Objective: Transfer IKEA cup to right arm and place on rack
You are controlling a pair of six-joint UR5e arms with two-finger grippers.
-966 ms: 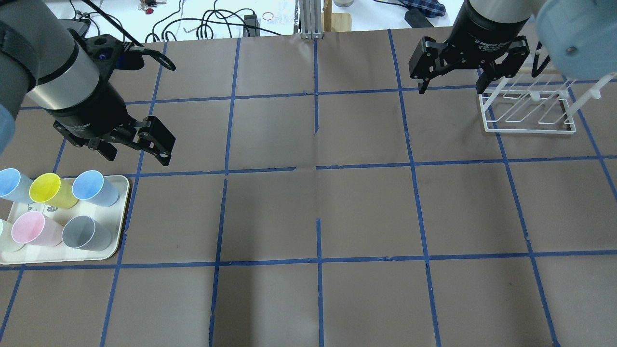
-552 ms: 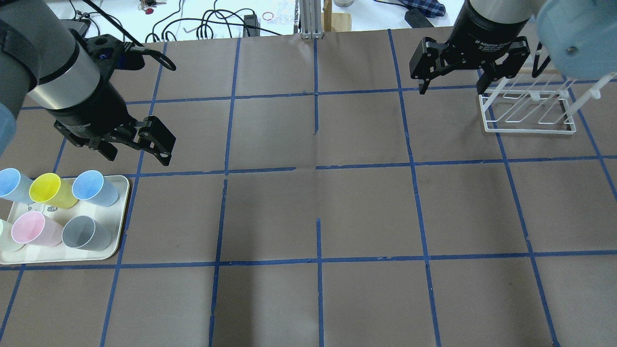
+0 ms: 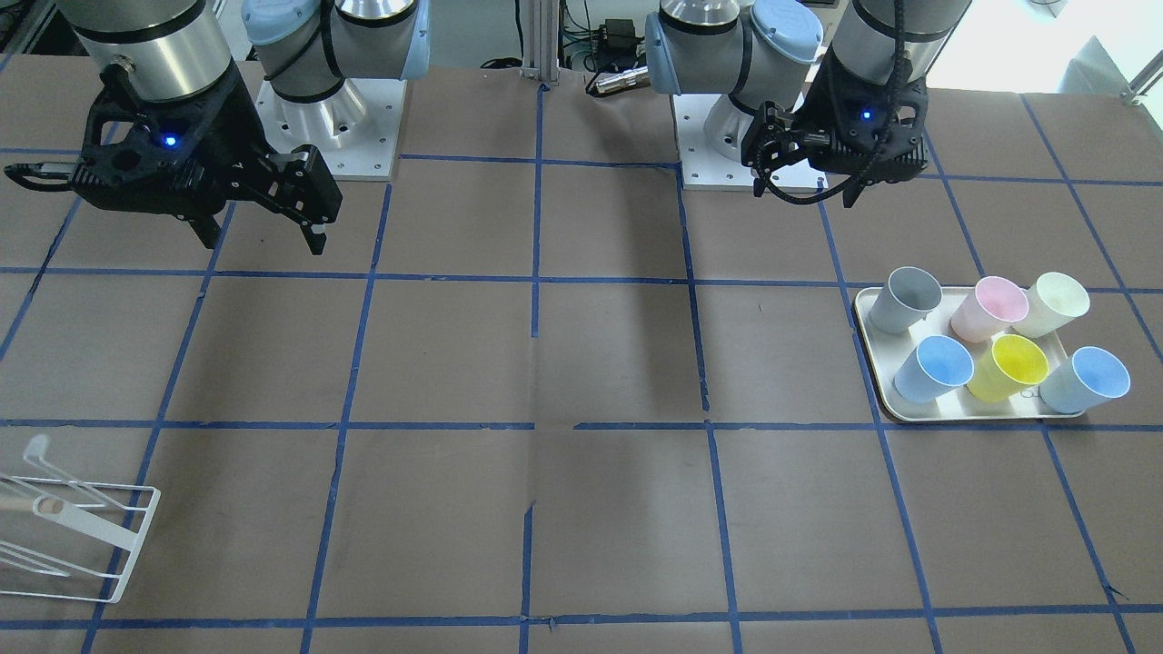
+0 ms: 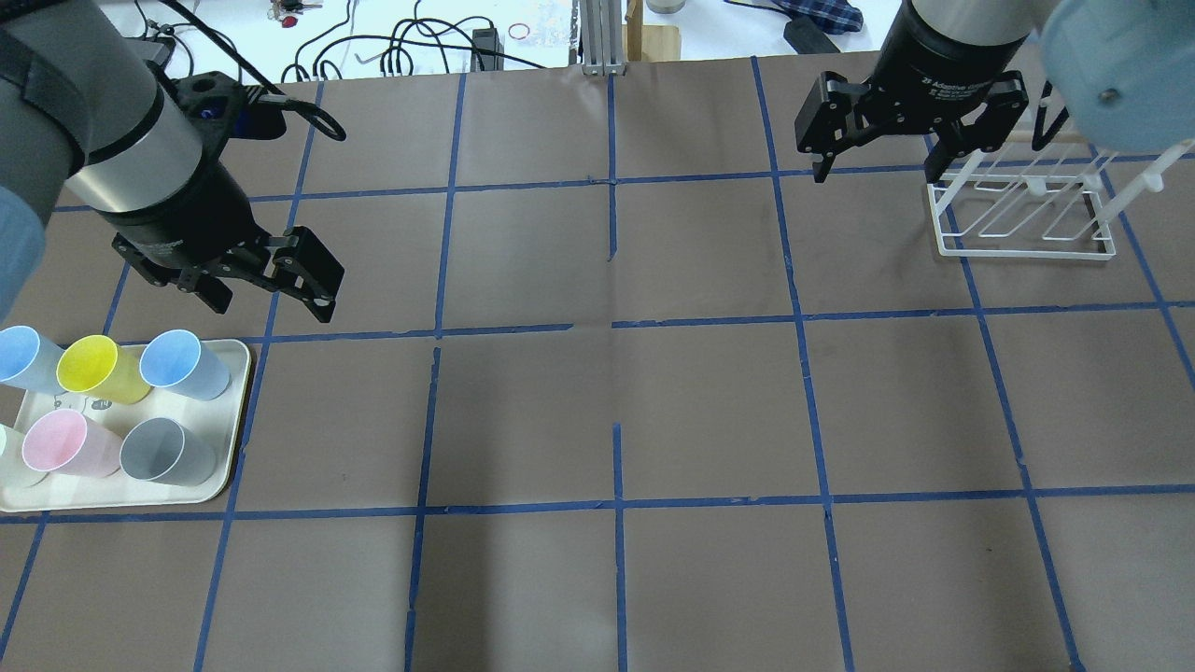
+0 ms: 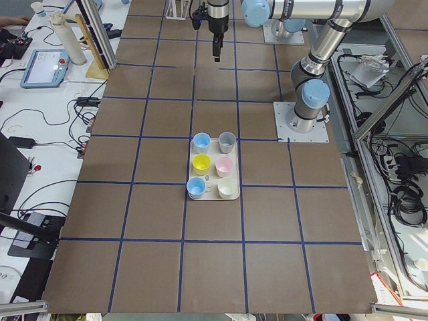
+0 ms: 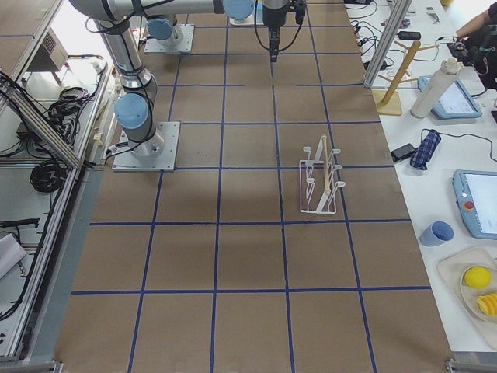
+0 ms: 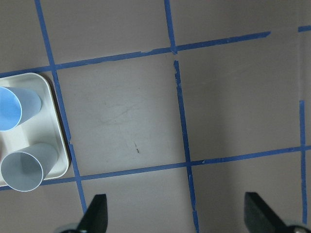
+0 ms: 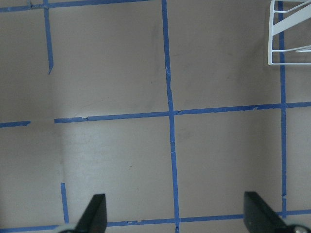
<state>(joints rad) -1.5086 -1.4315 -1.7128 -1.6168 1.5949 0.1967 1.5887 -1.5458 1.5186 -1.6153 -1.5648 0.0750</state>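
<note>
Two pale blue IKEA cups [image 4: 183, 362] [image 4: 22, 357] stand upright on a cream tray [image 4: 239, 420] at the table's left. They also show in the front view [image 3: 934, 369] [image 3: 1087, 380]. One blue cup [image 7: 14, 108] shows at the left edge of the left wrist view. My left gripper [image 4: 271, 304] is open and empty, hovering just beyond the tray. My right gripper [image 4: 876, 174] is open and empty, high beside the white wire rack [image 4: 1022, 224], whose corner shows in the right wrist view [image 8: 291, 34].
The tray also holds a yellow cup [image 4: 93, 368], a pink cup [image 4: 62, 442], a grey cup [image 4: 164, 452] and a pale cream cup [image 3: 1054, 302]. Brown paper with blue tape lines covers the table. Cables and tools lie past the far edge.
My left arm has barely moved above the table. The right gripper has barely moved. Both stay open and empty.
</note>
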